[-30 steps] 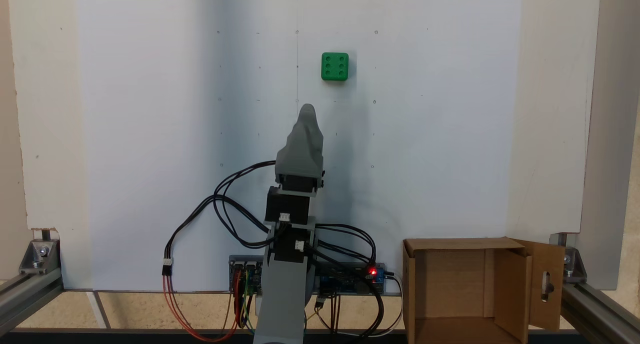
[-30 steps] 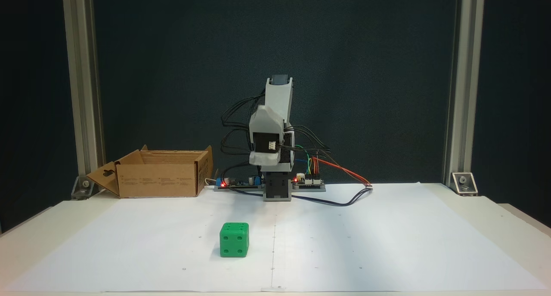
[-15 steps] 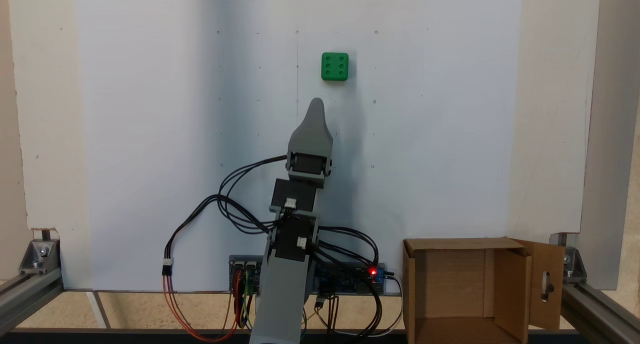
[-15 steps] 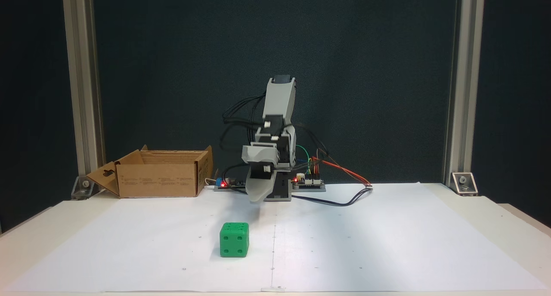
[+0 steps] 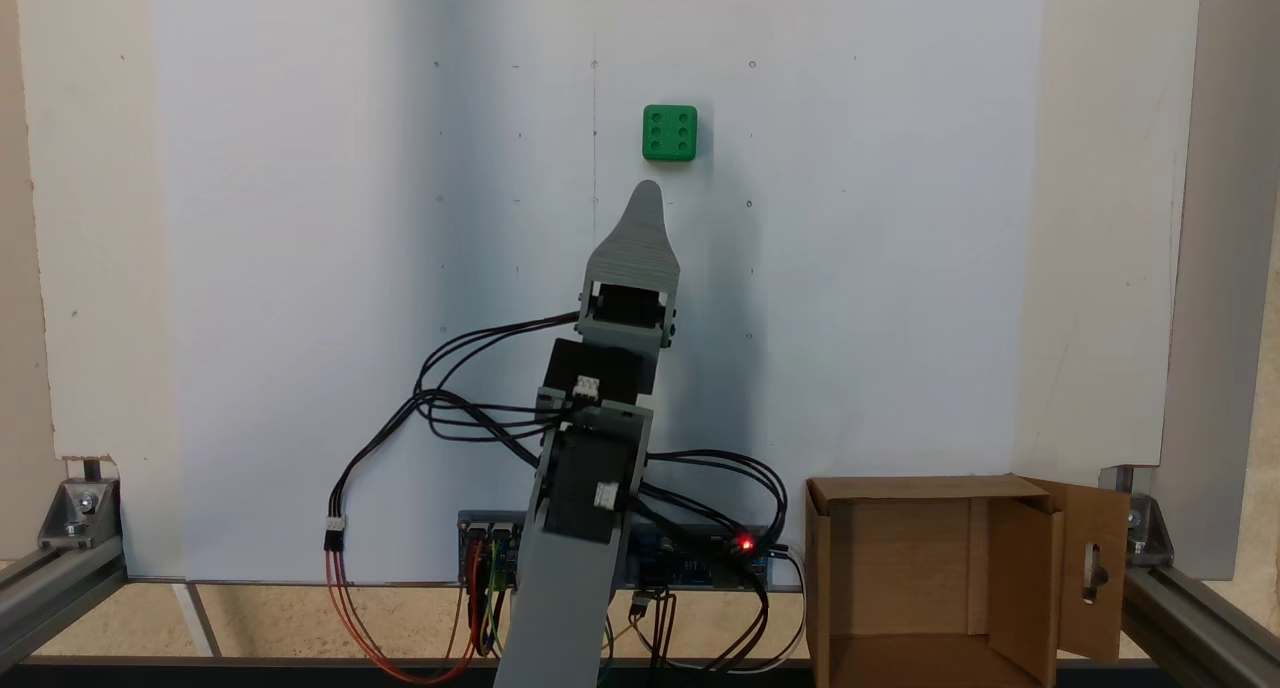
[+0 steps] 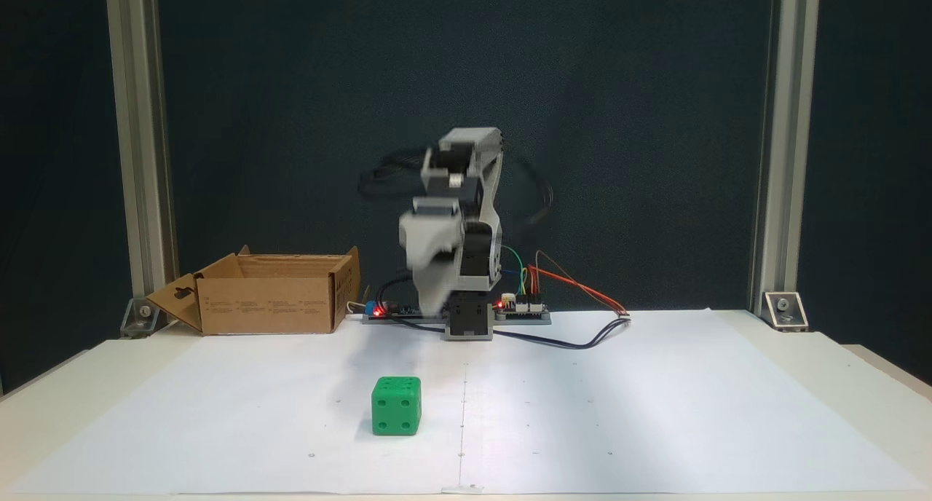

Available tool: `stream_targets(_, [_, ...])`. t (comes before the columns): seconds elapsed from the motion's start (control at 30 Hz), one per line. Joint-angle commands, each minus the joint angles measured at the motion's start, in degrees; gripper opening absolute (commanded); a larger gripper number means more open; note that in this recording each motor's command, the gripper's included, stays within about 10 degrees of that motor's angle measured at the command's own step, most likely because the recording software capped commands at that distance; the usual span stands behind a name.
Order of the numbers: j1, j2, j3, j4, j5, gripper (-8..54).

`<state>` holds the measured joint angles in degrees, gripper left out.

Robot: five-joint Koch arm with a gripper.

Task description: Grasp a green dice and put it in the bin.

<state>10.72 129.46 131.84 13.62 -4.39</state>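
The green dice [image 5: 670, 133] sits untouched on the white paper of the worktop [image 5: 300, 268], six pips up, well apart from the bin [image 5: 935, 578] at the arm's base. Over the last second the end effector [image 5: 647, 193] has stretched forward and now ends near the dice. It appears as one tip, so I cannot tell whether it is spread; the grasp is not yet begun.

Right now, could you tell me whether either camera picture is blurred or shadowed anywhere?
In a fixed view the arm and gripper are smeared by motion blur, while the green dice and bin are sharp. In the other fixed view the gripper is crisp, and a soft shadow band crosses the white paper.
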Motion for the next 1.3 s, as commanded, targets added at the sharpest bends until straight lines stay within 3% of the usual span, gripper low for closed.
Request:
stream_targets(0.0, [0.7,3.5,-7.5,8.9,-0.8,44.0])
stream_targets(0.4, [2.3,-18.8,-39.6,50.1,-1.0,43.9])
stream_targets(0.83, [3.2,-38.8,-63.2,60.1,-7.1,44.1])
stream_targets(1.27, [0.6,-48.7,-74.4,62.0,-10.7,44.1])
